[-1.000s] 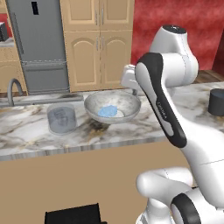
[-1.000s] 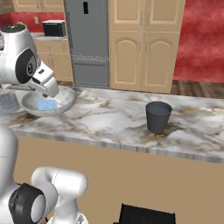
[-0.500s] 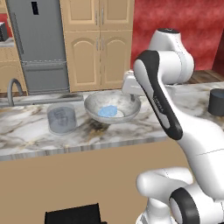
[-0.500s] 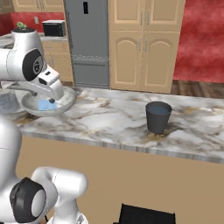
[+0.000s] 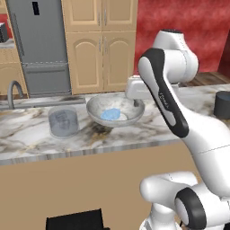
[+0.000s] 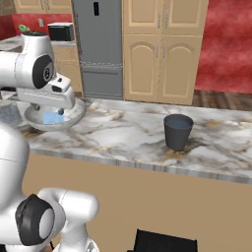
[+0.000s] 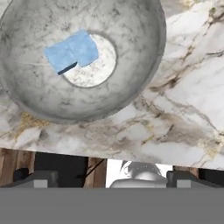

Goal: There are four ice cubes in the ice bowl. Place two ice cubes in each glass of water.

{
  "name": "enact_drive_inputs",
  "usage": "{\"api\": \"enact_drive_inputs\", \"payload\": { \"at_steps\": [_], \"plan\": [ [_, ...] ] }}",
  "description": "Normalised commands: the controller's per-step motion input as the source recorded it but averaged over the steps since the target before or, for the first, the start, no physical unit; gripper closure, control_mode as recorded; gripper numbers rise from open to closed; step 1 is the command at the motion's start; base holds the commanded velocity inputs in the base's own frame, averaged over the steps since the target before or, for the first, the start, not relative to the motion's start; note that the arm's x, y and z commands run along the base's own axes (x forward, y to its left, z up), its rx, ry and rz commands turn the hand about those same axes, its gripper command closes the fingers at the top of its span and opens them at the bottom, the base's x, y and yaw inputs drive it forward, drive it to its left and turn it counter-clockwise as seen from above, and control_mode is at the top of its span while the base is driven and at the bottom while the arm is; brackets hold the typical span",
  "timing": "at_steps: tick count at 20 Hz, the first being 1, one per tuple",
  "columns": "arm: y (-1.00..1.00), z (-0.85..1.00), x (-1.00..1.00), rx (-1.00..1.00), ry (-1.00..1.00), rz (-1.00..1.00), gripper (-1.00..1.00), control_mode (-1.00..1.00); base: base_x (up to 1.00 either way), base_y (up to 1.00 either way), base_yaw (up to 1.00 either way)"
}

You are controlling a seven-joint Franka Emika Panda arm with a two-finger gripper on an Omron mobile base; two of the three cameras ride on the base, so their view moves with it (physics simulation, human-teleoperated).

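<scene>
The ice cubes [image 7: 72, 53] are small pale blue translucent blocks, pressed together in a cluster on the whitish bottom of the ice bowl [image 7: 131, 83], toward 10 o'clock of that pale disc in the hand view. Two cubes make up the cluster. The bowl is wide, shallow and round, its inner wall mottled grey and speckled. It rests on a marble counter [image 7: 183, 118], white with grey and tan veining.

From the left base view, the bowl [image 5: 96, 112] sits mid-counter with the blue cluster [image 5: 110, 114] inside. At its 9 o'clock stands a translucent grey-blue glass [image 5: 63, 121], a short straight-sided cylinder; its contents cannot be made out. Far out at 3 o'clock stands the dark charcoal glass [image 5: 222, 104]; the right base view shows a bluish surface inside it [image 6: 177, 131].

The white arm bends sharply at its dark elbow, and the hand hangs just above the bowl's 3 o'clock rim. The gripper [image 7: 111, 177] is released, its dark fingers [image 7: 40, 178] spread wide and grasping nothing.
</scene>
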Motion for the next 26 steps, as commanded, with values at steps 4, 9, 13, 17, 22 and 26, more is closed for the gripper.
{"api": "enact_drive_inputs", "payload": {
  "at_steps": [4, 9, 13, 17, 22, 26],
  "plan": [
    [0.05, -0.02, 0.12, 0.0, 0.0, 0.35, -1.0, -1.0, 0.0, 0.0, 0.0],
    [0.18, -0.05, 0.19, -0.01, 0.0, 0.36, -1.0, -1.0, 0.0, 0.0, 0.0],
    [0.38, 0.0, 0.03, -0.01, 0.0, 0.09, -1.0, -1.0, 0.0, 0.0, 0.0],
    [0.24, 0.0, 0.0, 0.0, 0.0, -0.11, -1.0, -1.0, 0.0, 0.0, 0.0],
    [0.02, -0.03, 0.01, 0.03, 0.0, -0.25, -1.0, -1.0, 0.0, 0.0, 0.0],
    [0.0, -0.06, 0.2, 0.03, 0.0, -0.3, -1.0, -1.0, 0.0, 0.0, 0.0]
  ]
}}
